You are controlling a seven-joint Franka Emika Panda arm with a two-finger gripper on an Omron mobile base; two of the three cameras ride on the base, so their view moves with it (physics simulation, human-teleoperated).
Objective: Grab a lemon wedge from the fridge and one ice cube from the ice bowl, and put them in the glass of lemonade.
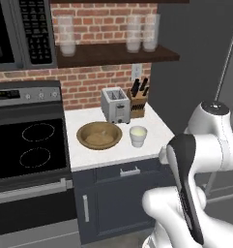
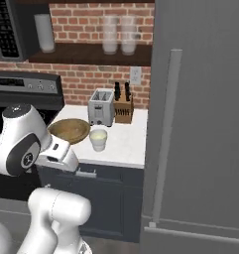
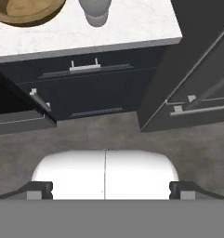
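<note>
Fingers (image 3: pixel 105 189) spread wide, gripping nothing, hovering high over grey floor before the dark blue cabinet (image 3: pixel 90 93). Ice bowl (image 1: pixel 99 135) on the white worktop (image 1: pixel 152 127), just beside the glass of lemonade (image 1: pixel 138 135), toaster (image 1: pixel 114 105) behind. Fridge (image 2: pixel 200 124) shut, right of the worktop; lemon wedge unseen.

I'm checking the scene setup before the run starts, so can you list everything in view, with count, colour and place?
ice bowl: one, brown wood, on the white counter, left of the cup
glass of lemonade: one, whitish cup, right of the bowl
toaster: one, silver, at the brick wall
knife block: one, wooden, right of the toaster
clear glasses: three, on the dark shelf
fridge: one, dark grey, door shut, right of the counter
stove: one, black, left of the counter
microwave: one, above the stove
gripper: one, dark fingertips, open, empty
</note>
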